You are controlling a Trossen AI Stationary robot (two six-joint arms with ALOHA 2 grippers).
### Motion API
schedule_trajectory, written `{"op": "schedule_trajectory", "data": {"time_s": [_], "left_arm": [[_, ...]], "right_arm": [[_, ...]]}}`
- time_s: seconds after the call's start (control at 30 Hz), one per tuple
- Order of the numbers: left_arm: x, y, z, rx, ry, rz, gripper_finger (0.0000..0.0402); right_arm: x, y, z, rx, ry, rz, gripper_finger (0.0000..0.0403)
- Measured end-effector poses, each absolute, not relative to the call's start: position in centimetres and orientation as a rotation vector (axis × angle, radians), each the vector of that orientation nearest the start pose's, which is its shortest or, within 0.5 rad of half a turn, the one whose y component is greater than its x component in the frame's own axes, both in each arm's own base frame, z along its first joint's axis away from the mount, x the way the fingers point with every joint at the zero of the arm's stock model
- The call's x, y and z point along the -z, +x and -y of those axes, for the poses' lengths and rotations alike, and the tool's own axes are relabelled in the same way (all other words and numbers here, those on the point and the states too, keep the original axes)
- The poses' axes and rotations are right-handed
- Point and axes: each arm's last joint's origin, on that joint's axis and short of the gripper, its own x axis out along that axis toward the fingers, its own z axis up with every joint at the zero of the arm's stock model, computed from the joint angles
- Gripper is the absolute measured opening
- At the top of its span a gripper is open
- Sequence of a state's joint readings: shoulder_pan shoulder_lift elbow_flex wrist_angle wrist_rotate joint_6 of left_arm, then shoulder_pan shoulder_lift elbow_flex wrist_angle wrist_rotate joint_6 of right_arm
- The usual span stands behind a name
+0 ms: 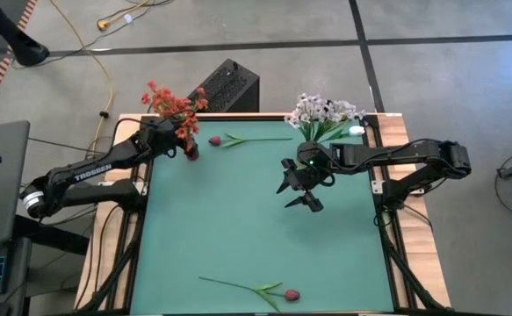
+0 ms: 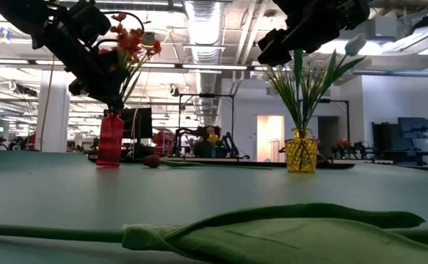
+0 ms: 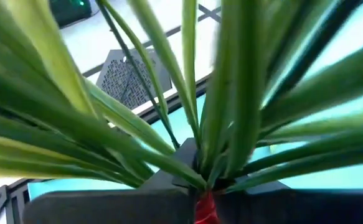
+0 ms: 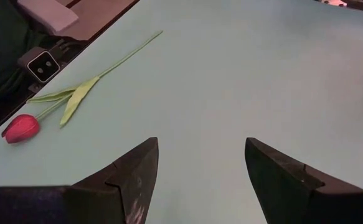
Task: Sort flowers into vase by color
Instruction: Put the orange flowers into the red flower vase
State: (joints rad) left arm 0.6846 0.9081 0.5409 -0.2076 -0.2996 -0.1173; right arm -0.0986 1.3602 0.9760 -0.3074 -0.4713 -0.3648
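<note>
Two vases stand along the far edge of the green bench point(image 1: 238, 228): a red vase point(image 2: 110, 139) at about eleven o'clock holding orange-red blossoms point(image 1: 173, 104), and a yellow vase point(image 2: 301, 153) at about one o'clock holding white blossoms point(image 1: 324, 111) on green leaves; the left end effector point(image 1: 183, 133) sits at the red vase among the stems point(image 3: 231, 106), its wrist view filled with green leaves, and its fingers are almost closed; the right end effector point(image 1: 301, 186) hangs above the bench just right of centre, fingers point(image 4: 137, 174) spread wide and holding nothing; one dark pink bud point(image 1: 215, 140) on a long green stem lies at twelve o'clock between the two vases, just beside the red vase; a second pink tulip point(image 1: 291, 295) lies near the six o'clock edge, bud pointing toward four o'clock, stem point(image 4: 106, 65) and leaves flat on the bench.
</note>
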Motion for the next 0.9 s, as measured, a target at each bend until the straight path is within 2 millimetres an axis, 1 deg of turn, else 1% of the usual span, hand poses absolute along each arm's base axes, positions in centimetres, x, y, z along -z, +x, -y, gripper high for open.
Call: {"op": "schedule_trajectory", "data": {"time_s": [0.13, 0.3, 0.43, 0.57, 0.7, 0.9], "left_arm": [[-22.8, 14.0, -12.5, -0.988, -0.212, -0.537, 0.0052], [-23.0, 13.7, -12.2, -0.972, -0.197, -0.539, 0.0107], [-23.6, 13.0, -11.7, -0.965, -0.197, -0.521, 0.0152], [-23.8, 12.2, -10.8, -0.913, -0.245, -0.526, 0.0185], [-23.9, 11.9, -10.3, -0.848, -0.278, -0.516, 0.0198], [-24.4, 12.5, -10.2, -0.715, -0.271, -0.458, 0.0199]], "right_arm": [[-26.6, 28.7, 1.5, -0.470, -0.150, -0.589, 0.0265], [-26.5, 28.6, 1.6, -0.462, -0.127, -0.602, 0.0265], [-26.5, 28.6, 1.6, -0.463, -0.123, -0.611, 0.0265], [-26.7, 28.8, 1.7, -0.442, -0.136, -0.580, 0.0265], [-27.0, 29.0, 2.4, -0.392, -0.093, -0.557, 0.0265], [-26.9, 28.8, 3.0, -0.353, -0.034, -0.578, 0.0265]]}}
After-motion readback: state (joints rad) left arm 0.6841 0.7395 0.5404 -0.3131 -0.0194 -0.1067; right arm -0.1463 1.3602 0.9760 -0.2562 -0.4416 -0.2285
